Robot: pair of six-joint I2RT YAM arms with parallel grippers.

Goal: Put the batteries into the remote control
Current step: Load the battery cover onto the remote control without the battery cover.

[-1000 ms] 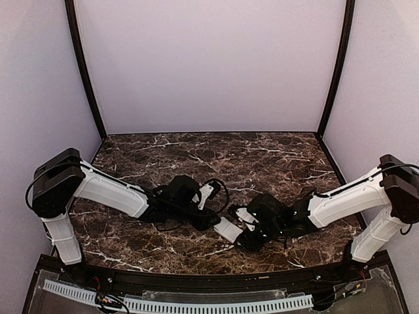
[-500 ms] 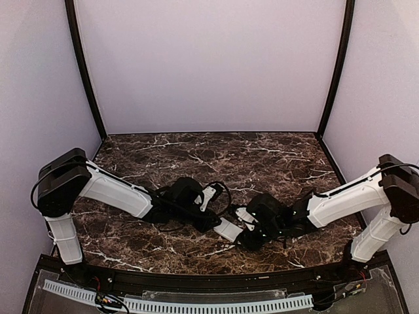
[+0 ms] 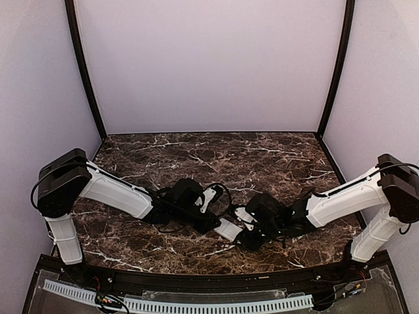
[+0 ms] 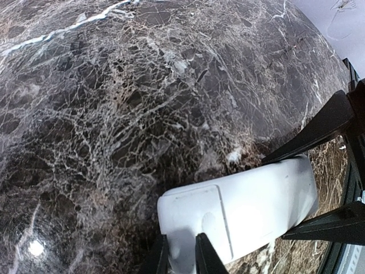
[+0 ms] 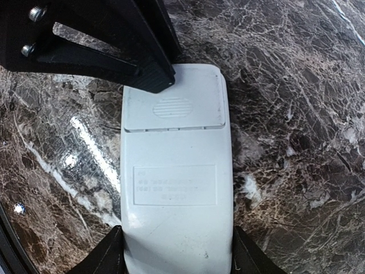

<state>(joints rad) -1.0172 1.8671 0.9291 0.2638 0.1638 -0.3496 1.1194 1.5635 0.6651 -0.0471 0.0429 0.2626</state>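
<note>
Table (image 3: 262, 157): dark veined marble, carrying everything below.
Left arm (image 3: 114, 193): stretched low across the table, wrist angled toward the centre.
Right arm (image 3: 340, 199): mirrored pose, reaching in low from the other side.
Remote control (image 5: 177, 188): flat on the table between both wrists, plain white back upward.
Right tool (image 5: 177, 257): clasped on the remote control, one finger against each long side.
Left tool (image 4: 181, 254): fingers drawn near together, tips over the cover end; grip not discernible.
Cover (image 5: 173, 105): seated on the compartment, ridged patch upward; contents hidden.
Label (image 5: 175, 185): faint rectangle at mid-back.
</note>
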